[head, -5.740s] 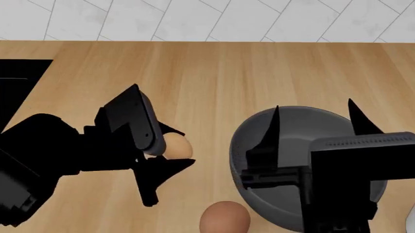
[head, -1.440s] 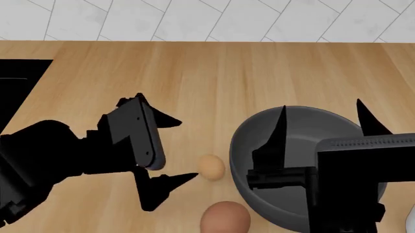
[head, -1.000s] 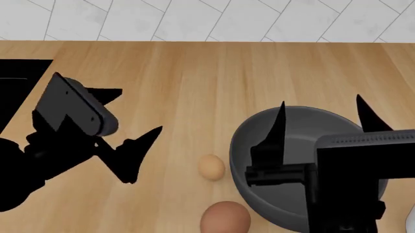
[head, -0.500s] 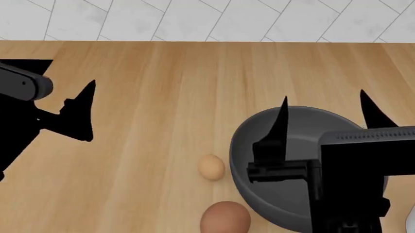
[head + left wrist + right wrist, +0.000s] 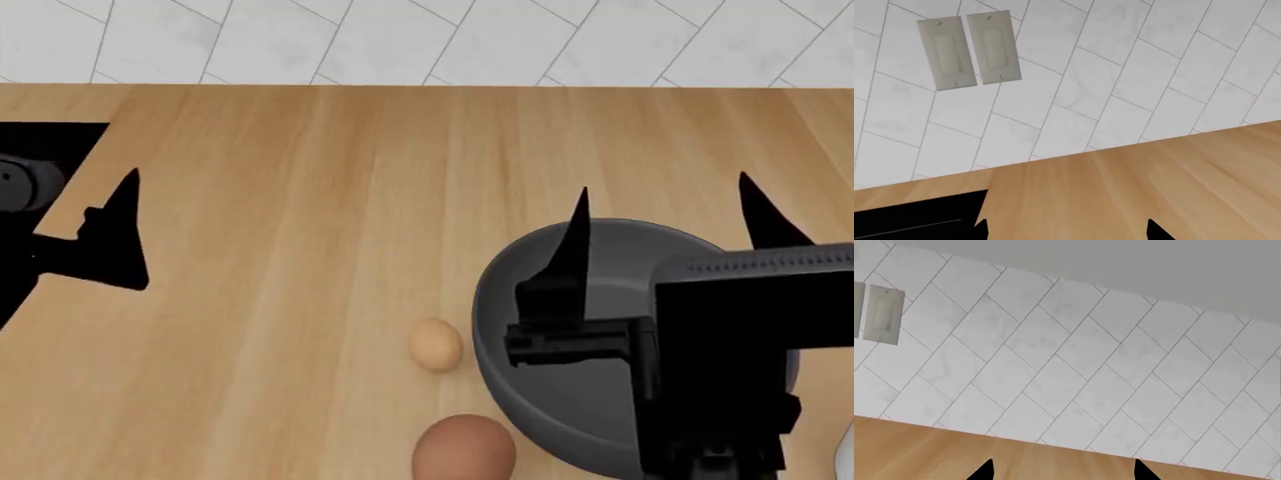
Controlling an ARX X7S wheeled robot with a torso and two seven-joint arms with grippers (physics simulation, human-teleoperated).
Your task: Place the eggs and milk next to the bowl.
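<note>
Two eggs lie on the wooden desk: the pale tan egg just beside the dark grey bowl on its left, the reddish-brown egg nearer the robot, close to the bowl's rim. Left hand sits at the far left by the black sink, fingers apart, empty. Right hand hangs over the bowl, fingers apart, empty; milk is not identifiable.

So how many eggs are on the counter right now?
2. A small tan egg lies just left of the grey bowl; a larger reddish-brown egg sits nearer, at the bowl's front-left. The right arm could hide others.
</note>
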